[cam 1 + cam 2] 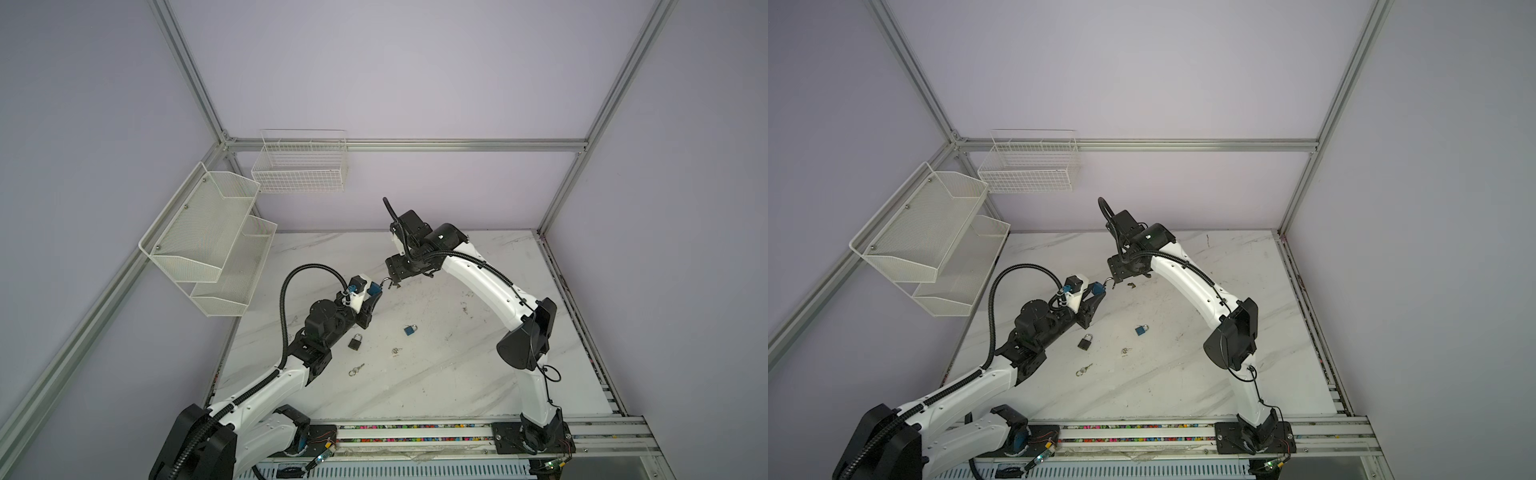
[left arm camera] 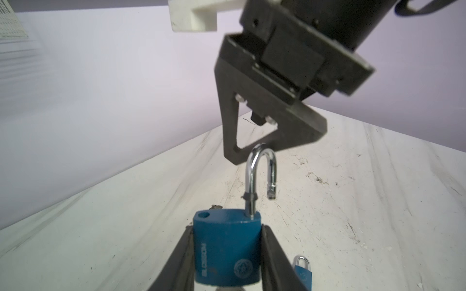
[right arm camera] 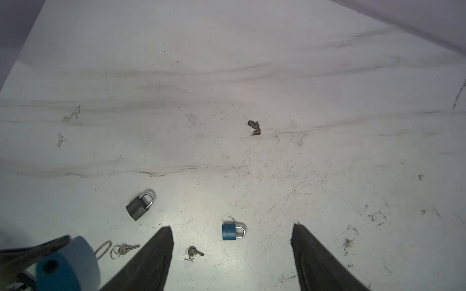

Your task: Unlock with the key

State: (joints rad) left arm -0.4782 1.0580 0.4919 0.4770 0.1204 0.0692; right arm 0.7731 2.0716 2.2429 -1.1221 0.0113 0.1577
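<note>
A blue padlock is clamped by its body between the fingers of my left gripper, raised above the table in both top views. Its silver shackle stands sprung open, free end out of the body. My right gripper hovers just past the shackle's top, open and empty. Two keys on rings lie on the table, one nearer the left arm, the other beside it. I cannot tell whether a key sits in the held lock.
A dark grey padlock and a second blue padlock, both with shackles closed, lie on the marble table. White mesh shelves and a wire basket hang on the left and back walls.
</note>
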